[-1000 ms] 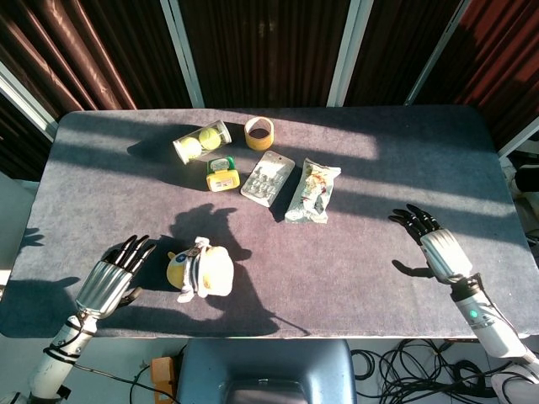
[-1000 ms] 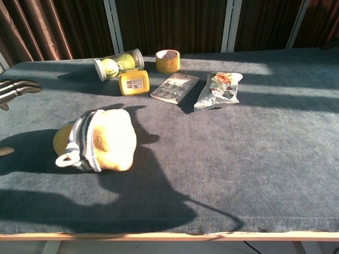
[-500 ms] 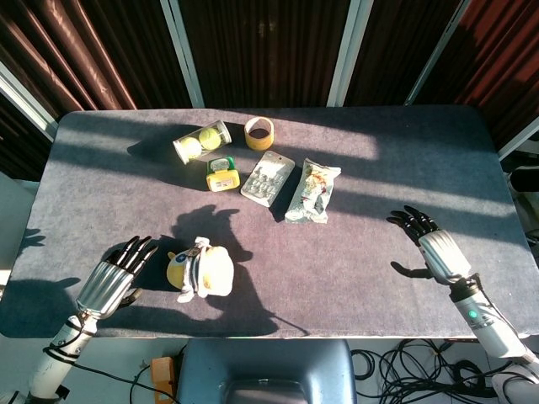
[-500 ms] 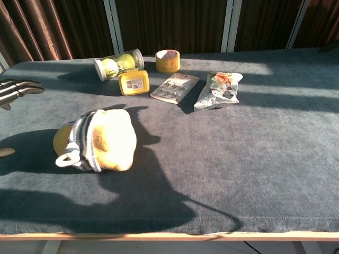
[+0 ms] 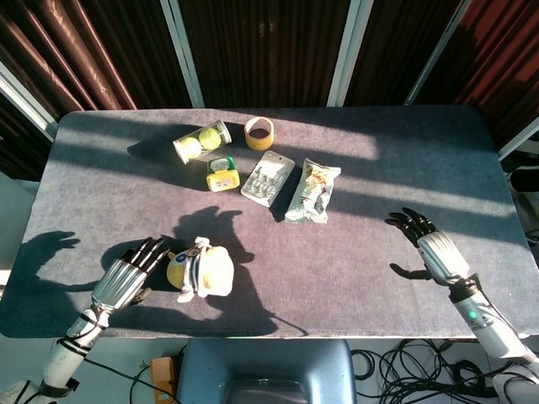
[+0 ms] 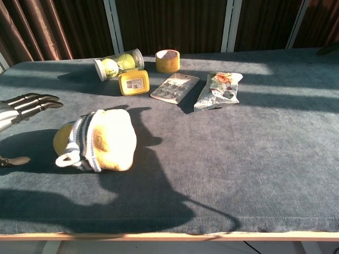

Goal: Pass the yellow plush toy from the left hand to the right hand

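The yellow plush toy (image 5: 201, 270) with a striped scarf lies on its side on the grey table, near the front left edge; the chest view shows the toy (image 6: 98, 141) large at lower left. My left hand (image 5: 126, 279) hovers just left of it, fingers spread, holding nothing, a small gap away. In the chest view the left hand (image 6: 24, 106) reaches in from the left edge. My right hand (image 5: 428, 240) stays far off at the table's right side, fingers apart and empty.
Toward the back of the table (image 5: 379, 160) lie a clear tube of tennis balls (image 5: 201, 140), a tape roll (image 5: 259, 133), a yellow box (image 5: 221, 175), a blister pack (image 5: 268, 178) and a snack bag (image 5: 312, 191). A blue-grey base (image 5: 265, 372) sits below the front edge.
My left hand has moved right, toward the plush toy, and shows further into the chest view. The right hand and the toy have hardly moved.
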